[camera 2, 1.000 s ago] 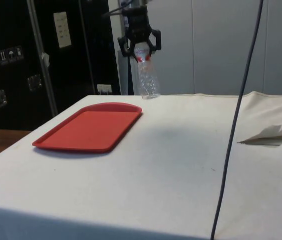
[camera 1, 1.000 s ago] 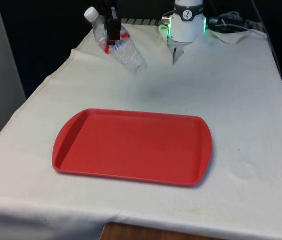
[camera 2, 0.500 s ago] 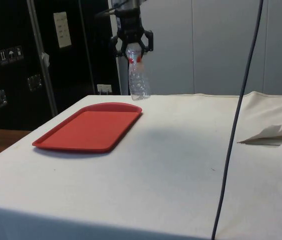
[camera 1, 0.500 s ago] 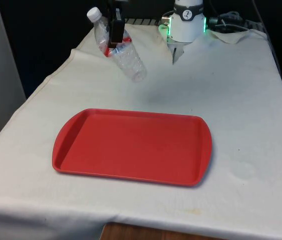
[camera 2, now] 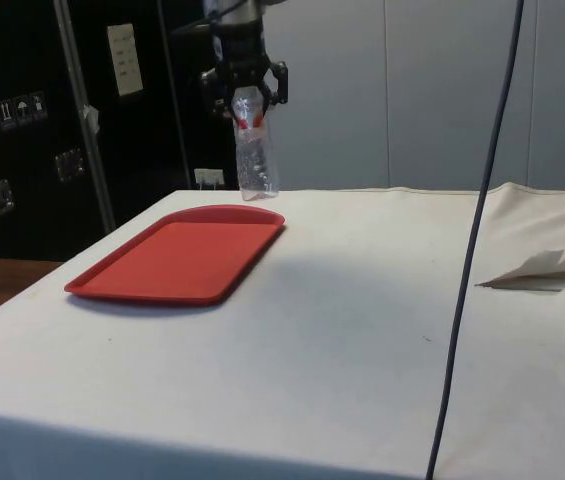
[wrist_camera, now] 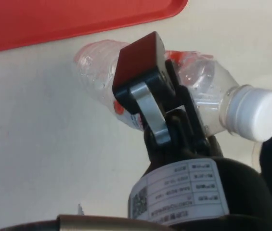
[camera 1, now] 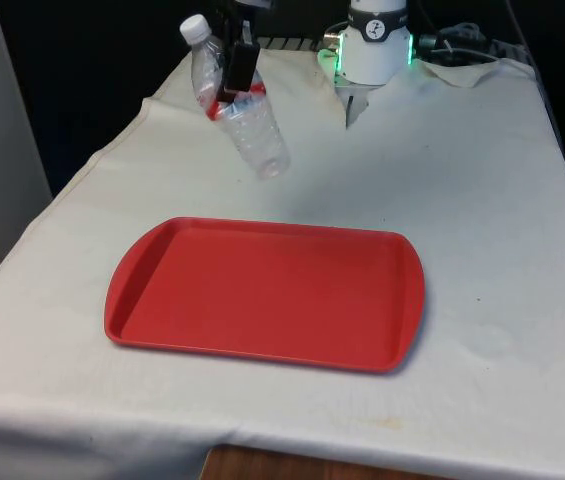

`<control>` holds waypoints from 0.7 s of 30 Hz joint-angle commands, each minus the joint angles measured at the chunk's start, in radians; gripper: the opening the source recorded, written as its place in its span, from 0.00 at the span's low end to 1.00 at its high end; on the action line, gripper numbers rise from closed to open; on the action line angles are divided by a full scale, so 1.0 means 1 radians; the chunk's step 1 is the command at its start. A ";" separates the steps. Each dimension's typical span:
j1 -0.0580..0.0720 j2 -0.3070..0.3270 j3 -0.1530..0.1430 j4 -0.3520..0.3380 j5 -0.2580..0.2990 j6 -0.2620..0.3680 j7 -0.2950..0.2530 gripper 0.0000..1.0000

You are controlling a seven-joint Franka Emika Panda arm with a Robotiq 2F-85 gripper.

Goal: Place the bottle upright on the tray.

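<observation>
Gripper (camera 1: 236, 72) is pinched on the bottle (camera 1: 242, 110), fingers pressed against its upper body at the red label band; in wrist view one black finger (wrist_camera: 140, 72) lies flat across the clear plastic w/ the bottle squeezed behind it. Bottle is held in the air, clear of the cloth, tilted: white cap (camera 1: 194, 27) high toward 11 o'clock in front view, base low toward 5 o'clock. In side view the gripper (camera 2: 244, 88) hangs above the far end of the tray (camera 2: 177, 255) and the bottle (camera 2: 254, 150) looks nearly vertical, base down, not touching anything.

Tray (camera 1: 262, 292) sits flat on the table (camera 1: 482, 250), approx. mid-table in front view, at 6 o'clock from the bottle and apart from it. Nothing rests on it. Table is covered by a white cloth w/ soft wrinkles and a few faint stains; a raised fold of cloth shows at the side view's right (camera 2: 542, 270). Dark cabinets (camera 2: 22, 120) stand behind the tray in side view, pale wall panels beside them. A thin dark cable (camera 2: 477, 230) hangs in front of the side camera.

Bottle: thin clear ribbed plastic, crinkled, red label, white screw cap (wrist_camera: 256, 113). Tray: red, smooth, rectangular w/ rounded corners and a low raised rim.
</observation>
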 commanded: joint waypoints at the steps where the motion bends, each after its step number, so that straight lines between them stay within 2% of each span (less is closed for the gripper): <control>1: 0.006 0.009 -0.004 0.008 -0.026 0.016 0.029 0.33; 3: 0.005 0.013 0.001 0.010 -0.051 0.028 0.051 0.33; 4: 0.000 0.009 0.008 0.008 -0.034 0.011 0.033 0.33; 5: 0.004 0.013 0.002 0.009 -0.059 0.033 0.056 0.33; 13: 0.001 0.018 0.002 0.001 -0.108 0.084 0.062 0.33; 14: -0.002 0.017 0.008 0.004 -0.090 0.064 0.046 0.33; 15: 0.001 0.018 0.001 0.001 -0.113 0.089 0.062 0.33; 21: 0.001 0.024 -0.001 -0.002 -0.156 0.125 0.074 0.33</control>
